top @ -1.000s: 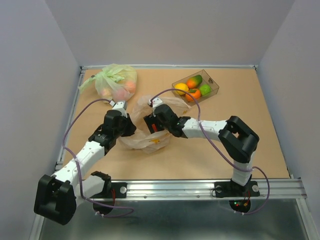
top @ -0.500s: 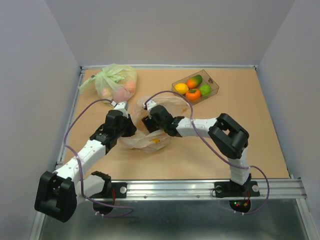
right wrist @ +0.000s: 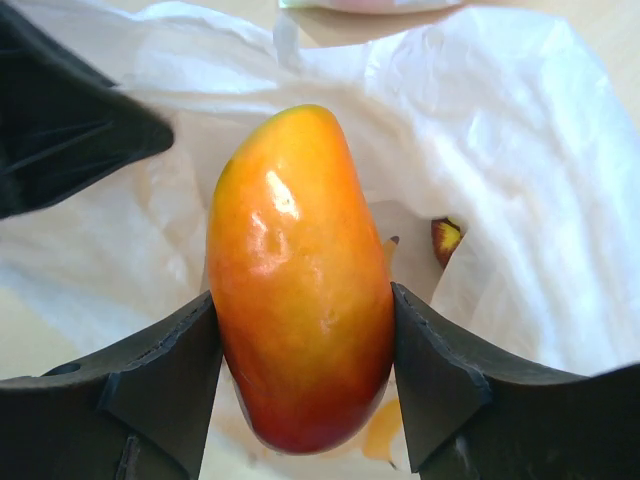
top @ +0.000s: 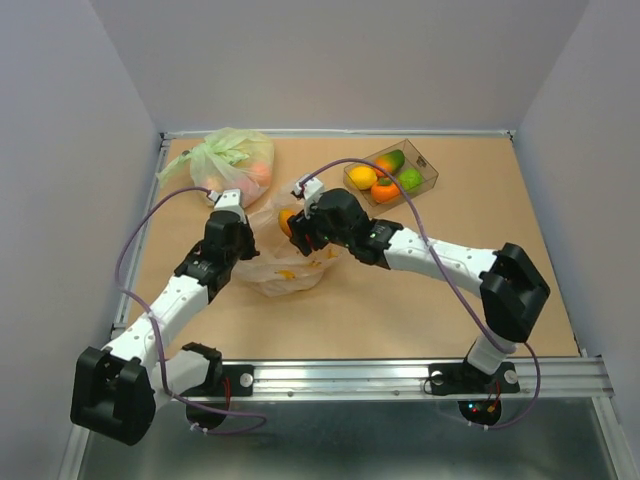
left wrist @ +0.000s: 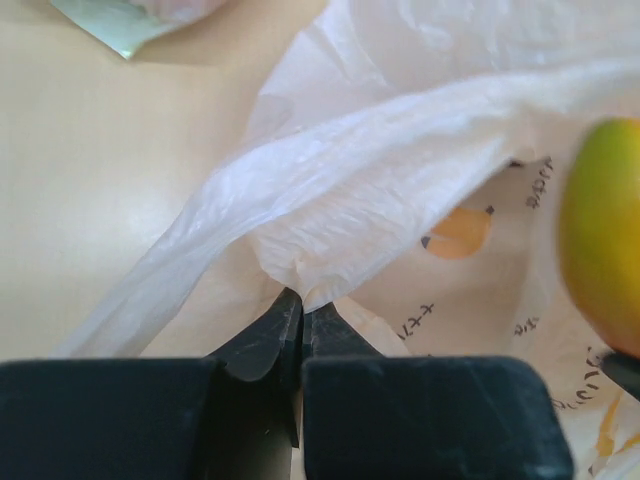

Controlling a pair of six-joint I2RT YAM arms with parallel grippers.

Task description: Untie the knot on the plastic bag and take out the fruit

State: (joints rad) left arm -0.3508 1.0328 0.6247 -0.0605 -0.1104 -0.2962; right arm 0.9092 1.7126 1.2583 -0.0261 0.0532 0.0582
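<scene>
The pale peach plastic bag (top: 283, 272) lies crumpled mid-table with its mouth gaping; the knot is out of view. My left gripper (top: 247, 241) is shut on a fold of the bag's film (left wrist: 330, 225), fingertips pinched together (left wrist: 300, 302). My right gripper (top: 297, 226) is shut on a glossy red-orange and yellow fruit (right wrist: 300, 280), held upright between both fingers just above the bag's mouth. The same fruit (left wrist: 605, 240) shows at the right edge of the left wrist view. A small red-yellow print shows deeper inside the bag (right wrist: 500, 150).
A clear box (top: 429, 183) holding several fruits stands at the back right. A knotted light-green bag (top: 228, 158) with pinkish fruits sits at the back left, close behind my left wrist. Grey walls close in the table on three sides.
The right gripper has closed on the fruit inside the bag and lifted it up and back out of the mouth. The left gripper shifted slightly back, still pinching the film.
</scene>
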